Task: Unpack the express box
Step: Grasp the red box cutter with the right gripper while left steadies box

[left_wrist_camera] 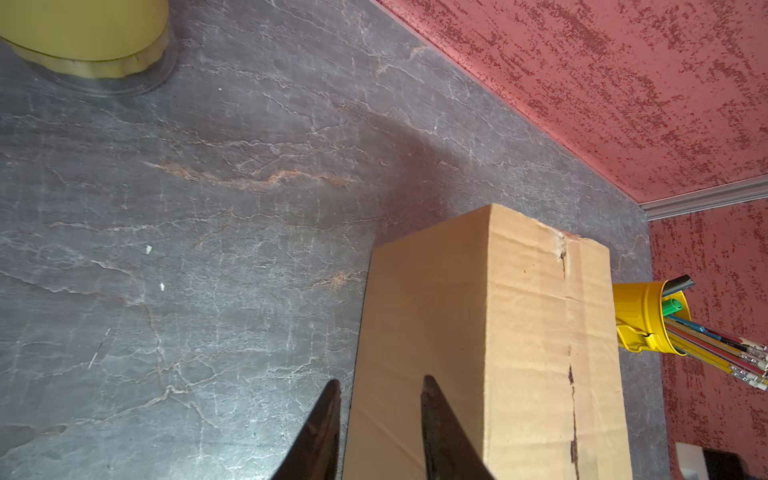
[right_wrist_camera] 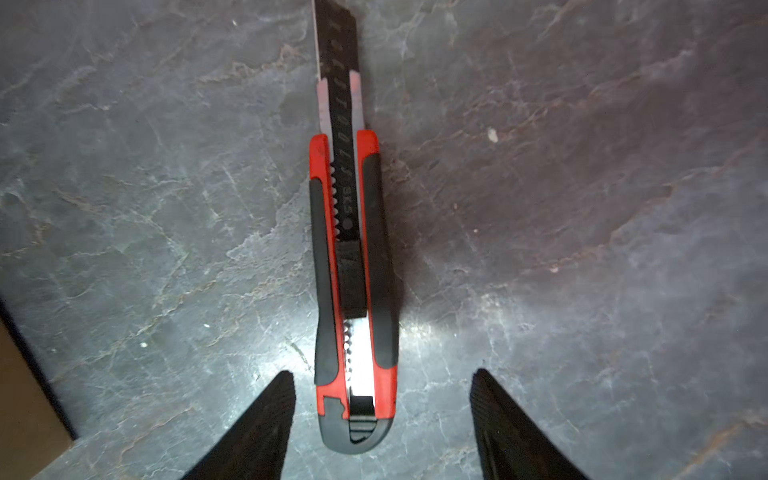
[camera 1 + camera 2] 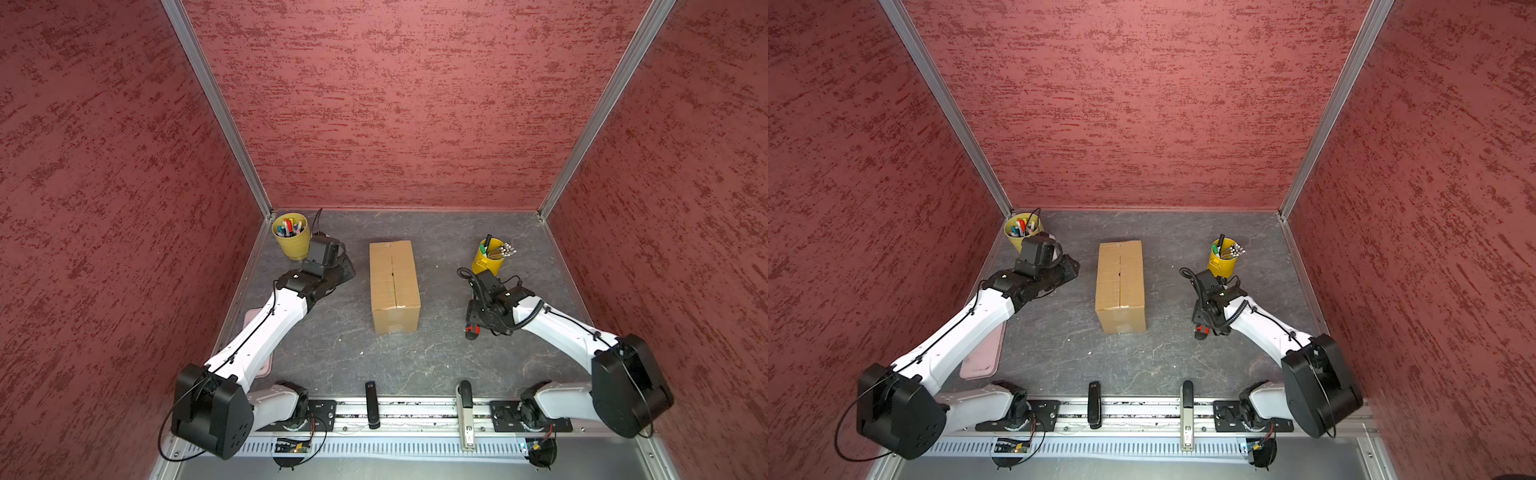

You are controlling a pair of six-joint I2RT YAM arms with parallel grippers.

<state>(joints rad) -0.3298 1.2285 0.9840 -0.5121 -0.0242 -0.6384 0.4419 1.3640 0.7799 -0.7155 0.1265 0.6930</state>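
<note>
1. Though its flaps lie shut, the express box (image 3: 394, 286) stands mid-tabletop (image 3: 436, 361) in both top views. A marker cup (image 3: 291, 236) stands back left and a pencil cup (image 3: 489, 257) back right. The left arm stretches toward the box's left side; the right arm bends, pointing downward.
2. From the left wrist, the left tool (image 1: 380, 386) is narrowly parted and empty, beside the box.
3. From the right wrist, the right tool (image 2: 382, 372) gapes wide astride a box cutter (image 2: 353, 266), gripping nothing. The blade reads "TOOLS" and "SK5".
</note>
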